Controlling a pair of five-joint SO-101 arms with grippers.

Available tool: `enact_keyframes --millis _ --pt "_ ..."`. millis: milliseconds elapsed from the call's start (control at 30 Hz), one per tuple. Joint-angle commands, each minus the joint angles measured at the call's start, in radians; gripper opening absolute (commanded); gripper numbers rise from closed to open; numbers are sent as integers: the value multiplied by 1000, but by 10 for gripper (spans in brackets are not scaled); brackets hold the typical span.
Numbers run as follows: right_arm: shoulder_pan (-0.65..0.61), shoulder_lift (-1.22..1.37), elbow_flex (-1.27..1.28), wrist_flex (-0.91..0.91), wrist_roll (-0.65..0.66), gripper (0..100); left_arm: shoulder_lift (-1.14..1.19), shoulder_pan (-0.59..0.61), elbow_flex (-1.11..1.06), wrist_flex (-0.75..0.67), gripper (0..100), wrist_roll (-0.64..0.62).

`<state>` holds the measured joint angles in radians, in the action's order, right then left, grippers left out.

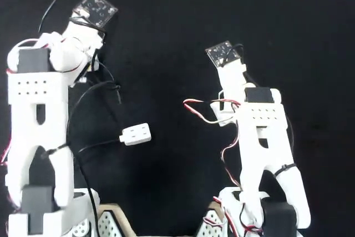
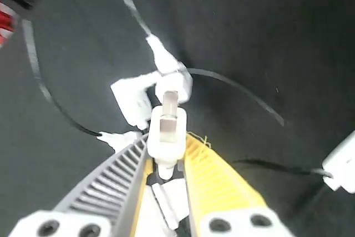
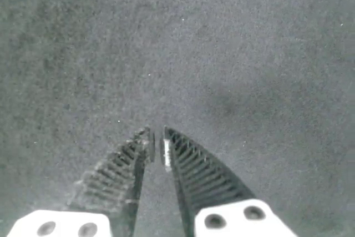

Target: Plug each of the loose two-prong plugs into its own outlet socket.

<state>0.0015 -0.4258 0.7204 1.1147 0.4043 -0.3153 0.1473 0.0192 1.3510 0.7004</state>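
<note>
Since the left end effector (image 2: 166, 147) is clamped on the two-prong plug (image 2: 166, 129) just at its tip, and the outlet socket (image 1: 136, 134) lies well off to its side, the plug may twist in the grip and miss the slots.

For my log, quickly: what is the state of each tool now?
Left tool: closed on a white plug.
Right tool: closed, empty.
</note>
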Motion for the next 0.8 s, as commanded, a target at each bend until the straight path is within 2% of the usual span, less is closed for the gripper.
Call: enact_keyframes --millis 0,200,500,767 --pt "-14 -2 -7 -9 8 22 -104 -31 91 -49 33 -55" --pt "-14 -2 -7 -9 8 22 -163 -44 203 -118 33 -80" --pt "-14 -2 -7 -9 8 22 -130 -47 407 -107 33 -81" --pt "-12 -2 -7 -9 8 22 -150 -222 467 17 33 -75"
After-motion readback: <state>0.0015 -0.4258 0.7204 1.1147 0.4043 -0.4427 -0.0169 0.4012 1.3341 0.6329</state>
